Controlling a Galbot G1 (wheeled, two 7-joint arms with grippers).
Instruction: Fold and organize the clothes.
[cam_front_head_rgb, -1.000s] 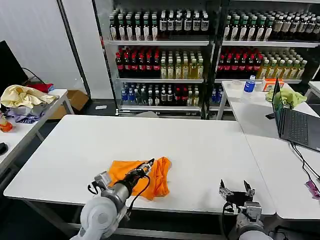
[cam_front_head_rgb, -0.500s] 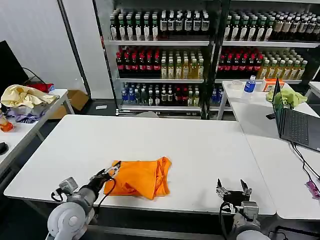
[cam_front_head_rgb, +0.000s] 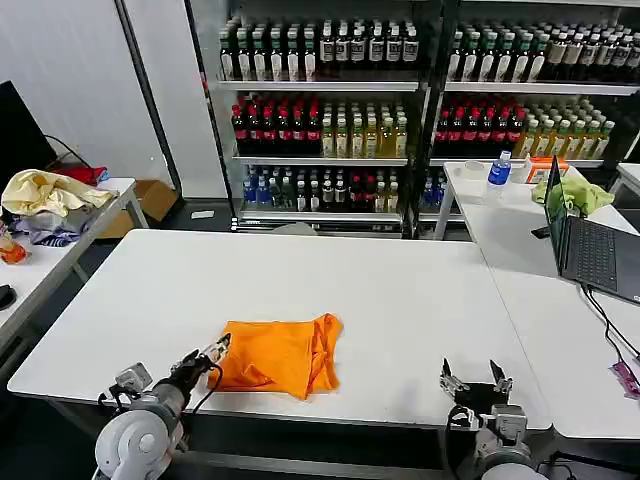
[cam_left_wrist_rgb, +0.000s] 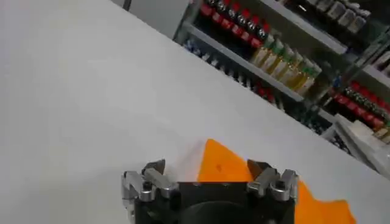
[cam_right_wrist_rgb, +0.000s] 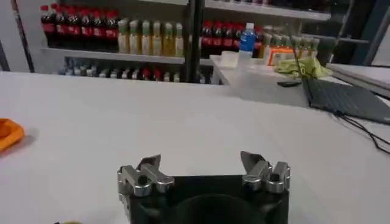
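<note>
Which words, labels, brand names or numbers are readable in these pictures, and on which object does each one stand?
No text can be read.
Bright orange cotton T-shirt on the white table: no lettering shows.
Drink bottles on the metal shelves: labels too small.
Blue-labelled water bottle: label too small.
Open dark laptop: keys and screen unreadable.
Left gripper, open beside the shirt, and right gripper, open: no markings.

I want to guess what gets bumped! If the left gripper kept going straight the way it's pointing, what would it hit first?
Probably the orange T-shirt. The left gripper sits at the shirt's left edge with its jaws open, pointing toward it, and the left wrist view shows orange cloth just ahead. Height above the table is unclear.
</note>
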